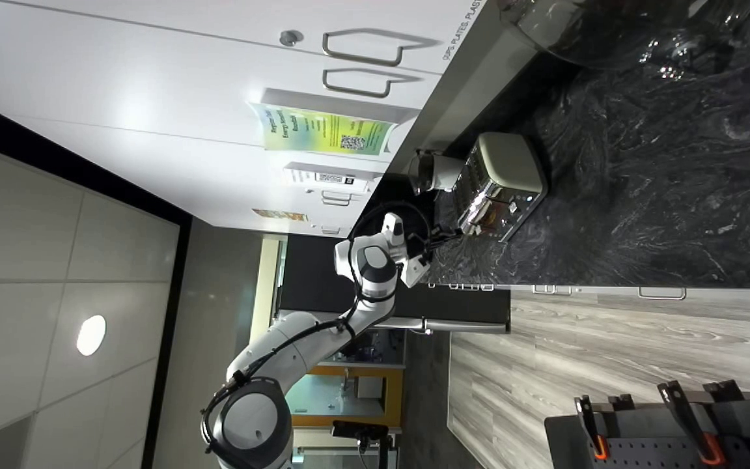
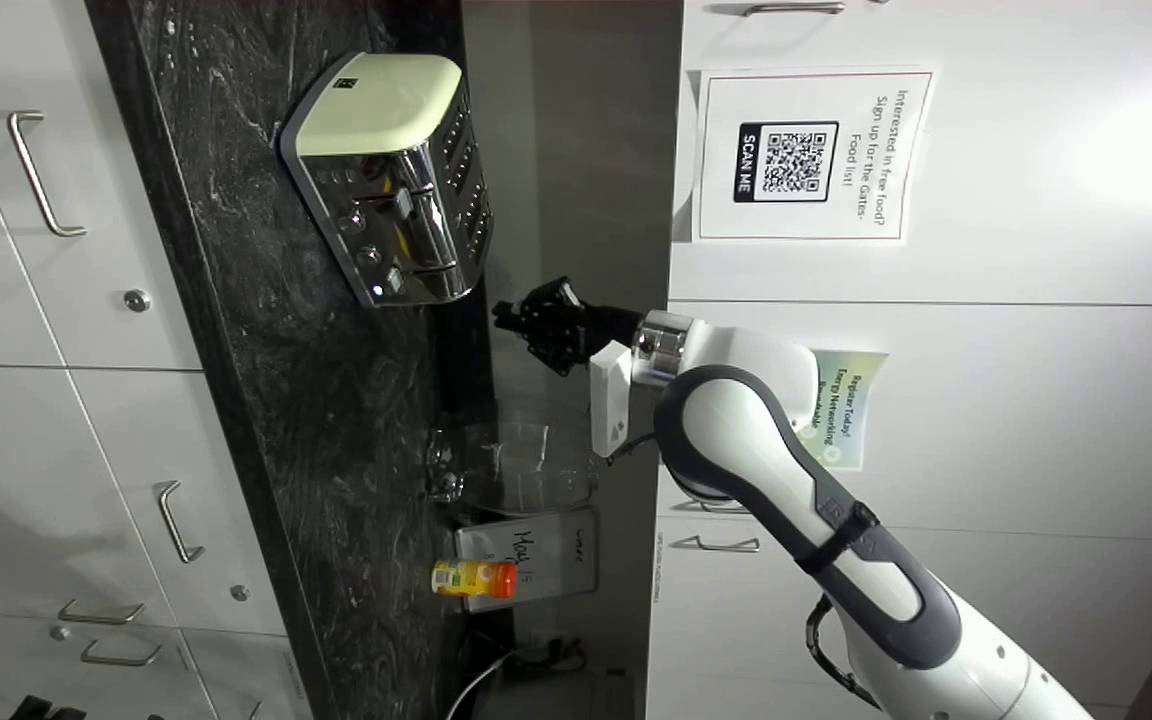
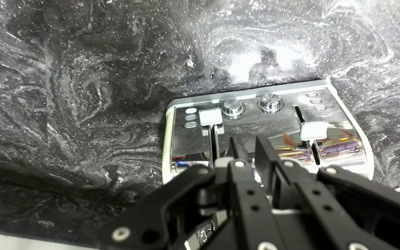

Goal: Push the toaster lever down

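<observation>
The toaster (image 1: pixel 512 163) is a boxy appliance with cream ends and a shiny chrome front. It stands on the dark counter in both exterior views (image 2: pixel 386 110) and shows in the wrist view (image 3: pixel 252 132). In the wrist view its left lever (image 3: pixel 210 117) sits low in its slot beside a lit button. Its right lever (image 3: pixel 313 131) sits higher, partway along its slot. My gripper (image 3: pixel 247 139) is above and in front of the toaster's face, between the two levers in that view. Its fingers are parted by a narrow gap with nothing between them. In an exterior view the fingertips (image 2: pixel 501 315) look apart from the toaster.
A clear glass vessel (image 2: pixel 526 460), a yellow bottle with an orange cap (image 2: pixel 473 578) and a small whiteboard (image 2: pixel 556 560) stand along the counter. A glass carafe (image 1: pixel 422 172) is behind the toaster. White cabinets (image 1: pixel 173 98) hang above the marbled counter (image 1: pixel 674 182).
</observation>
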Robot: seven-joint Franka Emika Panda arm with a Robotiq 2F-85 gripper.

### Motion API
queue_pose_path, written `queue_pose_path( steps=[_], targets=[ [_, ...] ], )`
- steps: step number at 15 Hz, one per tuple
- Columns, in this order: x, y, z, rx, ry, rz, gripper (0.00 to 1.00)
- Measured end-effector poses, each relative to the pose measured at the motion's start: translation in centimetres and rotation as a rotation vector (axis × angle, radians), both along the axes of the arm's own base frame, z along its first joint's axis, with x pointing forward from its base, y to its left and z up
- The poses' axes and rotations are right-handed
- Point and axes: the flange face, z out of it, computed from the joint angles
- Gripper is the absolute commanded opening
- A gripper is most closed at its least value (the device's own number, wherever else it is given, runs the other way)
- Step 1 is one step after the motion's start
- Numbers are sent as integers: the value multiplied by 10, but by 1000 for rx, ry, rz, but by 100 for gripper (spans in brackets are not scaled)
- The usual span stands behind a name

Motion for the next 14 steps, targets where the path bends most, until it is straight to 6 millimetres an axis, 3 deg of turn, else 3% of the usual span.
queue_pose_path(
  steps=[1, 2, 3, 7, 14],
  targets=[
    [-4, 1, 2, -1, 9, 2, 56],
    [-8, 2, 3, -3, 20, 5, 40],
    [-11, 4, 4, -5, 28, 7, 71],
    [-14, 6, 3, -3, 36, 13, 99],
    [-14, 4, 2, -9, 36, 14, 100]
  ],
)
